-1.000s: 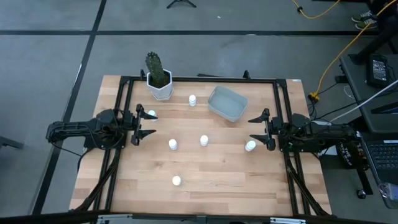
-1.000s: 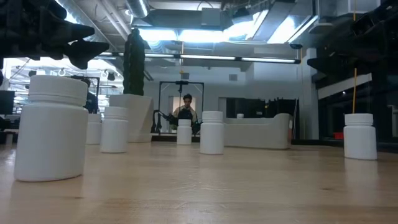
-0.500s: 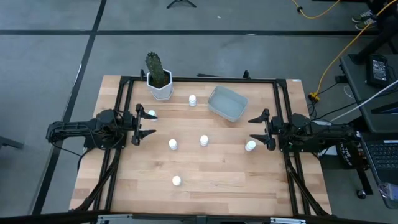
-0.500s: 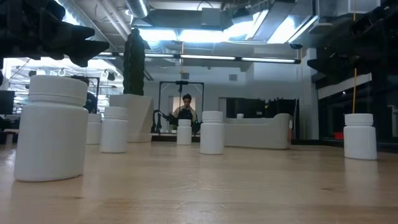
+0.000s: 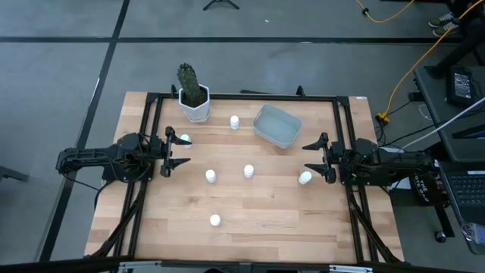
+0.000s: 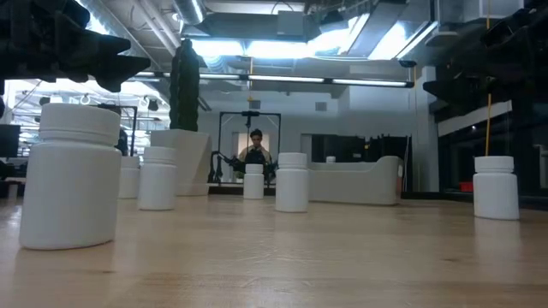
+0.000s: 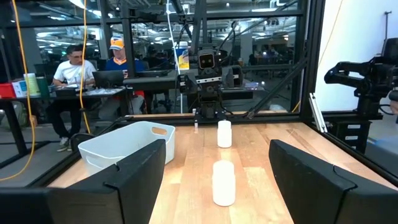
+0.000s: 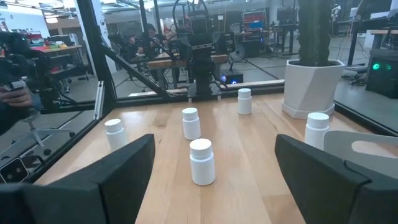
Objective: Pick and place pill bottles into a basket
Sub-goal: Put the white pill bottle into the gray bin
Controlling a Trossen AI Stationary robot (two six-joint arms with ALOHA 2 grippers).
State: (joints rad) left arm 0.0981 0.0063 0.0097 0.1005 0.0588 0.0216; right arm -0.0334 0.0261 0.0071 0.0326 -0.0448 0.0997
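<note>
While both arms wait at the table's side edges, the left gripper (image 5: 173, 152) and right gripper (image 5: 317, 158) stand spread, holding nothing. One pill bottle (image 5: 305, 178) sits just beside the right gripper; another (image 5: 185, 139) beside the left. The basket (image 5: 276, 126) lies far-centre. The low view shows a distant seated person (image 6: 255, 147), face indistinct.

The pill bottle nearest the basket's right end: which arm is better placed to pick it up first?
The right. The right gripper is open just beside that pill bottle, with the basket close by. The left gripper waits across the table.
</note>
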